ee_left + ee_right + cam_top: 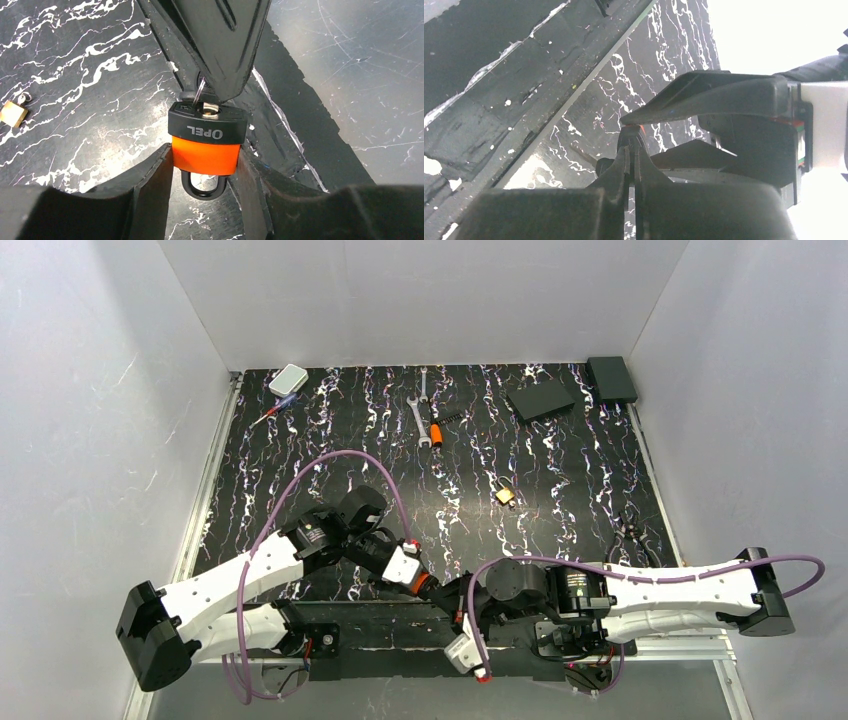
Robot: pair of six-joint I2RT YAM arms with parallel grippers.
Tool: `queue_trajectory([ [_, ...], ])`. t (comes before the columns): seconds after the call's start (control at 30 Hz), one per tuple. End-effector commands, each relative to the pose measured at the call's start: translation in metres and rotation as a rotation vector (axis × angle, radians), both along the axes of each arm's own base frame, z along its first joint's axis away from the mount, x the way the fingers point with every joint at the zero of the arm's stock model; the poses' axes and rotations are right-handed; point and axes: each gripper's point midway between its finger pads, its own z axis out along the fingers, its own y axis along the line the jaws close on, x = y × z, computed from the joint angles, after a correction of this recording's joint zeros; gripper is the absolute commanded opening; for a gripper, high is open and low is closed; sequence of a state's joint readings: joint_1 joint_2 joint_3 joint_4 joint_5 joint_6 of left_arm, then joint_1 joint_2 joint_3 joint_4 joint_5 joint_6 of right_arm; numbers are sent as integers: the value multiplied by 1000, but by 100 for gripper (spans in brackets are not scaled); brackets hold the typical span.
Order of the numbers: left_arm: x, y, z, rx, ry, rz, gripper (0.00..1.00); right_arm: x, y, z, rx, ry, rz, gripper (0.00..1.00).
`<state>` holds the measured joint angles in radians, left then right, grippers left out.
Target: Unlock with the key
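White walls [100,390], black marbled tabletop [350,440]

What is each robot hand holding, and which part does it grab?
The left fingers squeeze the orange-and-black padlock by its orange sides. The right fingers pinch the small silvery metal key at its head end, its blade outside the keyhole.

Open black white-veined tabletop [350,420] left of small brass padlock [505,496]; silver steel wrenches [419,420] at far edge.

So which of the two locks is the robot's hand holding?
The orange-and-black padlock, squeezed between the fingers of the left hand. The little brass padlock lies alone on the table, untouched.
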<state>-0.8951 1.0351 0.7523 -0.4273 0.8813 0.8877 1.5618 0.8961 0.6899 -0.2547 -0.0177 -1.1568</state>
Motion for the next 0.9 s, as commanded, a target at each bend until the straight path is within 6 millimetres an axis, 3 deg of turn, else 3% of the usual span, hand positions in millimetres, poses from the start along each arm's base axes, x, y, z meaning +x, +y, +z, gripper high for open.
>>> queue_trajectory([
  [0.0, -31, -20, 82, -282, 2, -218, 0, 4, -21, -39, -181, -81, 49, 1],
  [0.17, -27, -19, 83, -287, -41, -205, 0, 4, -3, -22, -77, 19, -32, 1],
  [0.27, -25, -19, 82, -290, -61, -194, 0, 14, 6, -10, 5, 76, -139, 1],
  [0.4, -24, -20, 85, -297, -62, -189, 0, 15, 10, -14, 9, 144, -193, 1],
  [0.57, -18, -21, 77, -267, -67, -155, 0, 20, 6, -10, 39, 152, -234, 43],
  [0.87, -13, -22, 71, -243, -71, -135, 0, 18, -5, 9, 72, 219, -262, 47],
])
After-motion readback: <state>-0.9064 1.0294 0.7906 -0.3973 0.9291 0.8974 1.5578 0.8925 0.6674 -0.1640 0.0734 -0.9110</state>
